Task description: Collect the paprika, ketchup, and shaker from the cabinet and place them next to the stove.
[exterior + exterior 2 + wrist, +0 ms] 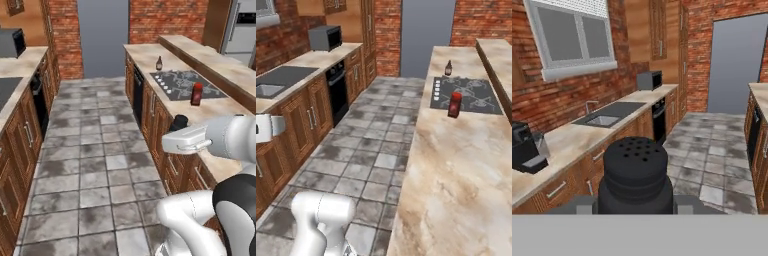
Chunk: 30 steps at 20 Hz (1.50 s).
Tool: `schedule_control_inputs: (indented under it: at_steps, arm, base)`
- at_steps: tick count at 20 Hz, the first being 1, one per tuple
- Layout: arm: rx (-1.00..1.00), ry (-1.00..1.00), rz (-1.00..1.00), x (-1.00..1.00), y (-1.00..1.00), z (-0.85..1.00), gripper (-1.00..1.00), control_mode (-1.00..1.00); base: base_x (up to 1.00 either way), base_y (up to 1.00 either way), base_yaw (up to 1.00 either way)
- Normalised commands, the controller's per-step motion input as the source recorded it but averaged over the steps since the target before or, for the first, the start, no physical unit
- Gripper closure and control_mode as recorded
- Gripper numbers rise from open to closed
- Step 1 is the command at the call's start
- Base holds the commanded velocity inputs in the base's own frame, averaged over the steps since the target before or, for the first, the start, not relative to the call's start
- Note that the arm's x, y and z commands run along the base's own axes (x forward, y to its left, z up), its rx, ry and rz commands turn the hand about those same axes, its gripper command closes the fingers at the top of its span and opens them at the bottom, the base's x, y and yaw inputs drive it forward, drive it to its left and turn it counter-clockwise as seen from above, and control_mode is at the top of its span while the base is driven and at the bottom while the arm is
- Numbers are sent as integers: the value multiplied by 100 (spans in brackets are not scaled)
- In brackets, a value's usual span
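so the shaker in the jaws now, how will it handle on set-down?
The shaker looks like a rigid black cylinder, so it probably won't deform in the grip. It is short and squat, so it likely stands stably on the counter. The round side could roll if it tips. Its perforated top suggests keeping it upright.

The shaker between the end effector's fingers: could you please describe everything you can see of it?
The small all-black cylindrical shaker looks matte, like dark plastic, with a ribbed body and a domed top pierced by small holes. It stands upright in the hand view, clamped between the two grey fingers of the end effector. In the left base view its black top peeks above the white hand.
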Motion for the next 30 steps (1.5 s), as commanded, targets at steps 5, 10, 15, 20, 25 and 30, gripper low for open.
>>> schedule_control_inputs:
  at_steps: [5,10,15,20,25,30]
  arm:
    - [0,0,0,0,0,0,100,100]
    - [0,0,0,0,0,0,100,100]
    - [0,0,0,0,0,0,100,100]
    - [0,0,0,0,0,0,100,100]
    - [0,0,0,0,0,0,100,100]
    - [0,0,0,0,0,0,100,100]
  base:
    - [69,33,-42]
    - [64,66,-37]
    - [59,72,-34]
    - [65,53,-34]
    - [71,29,-35]
    - [58,15,-39]
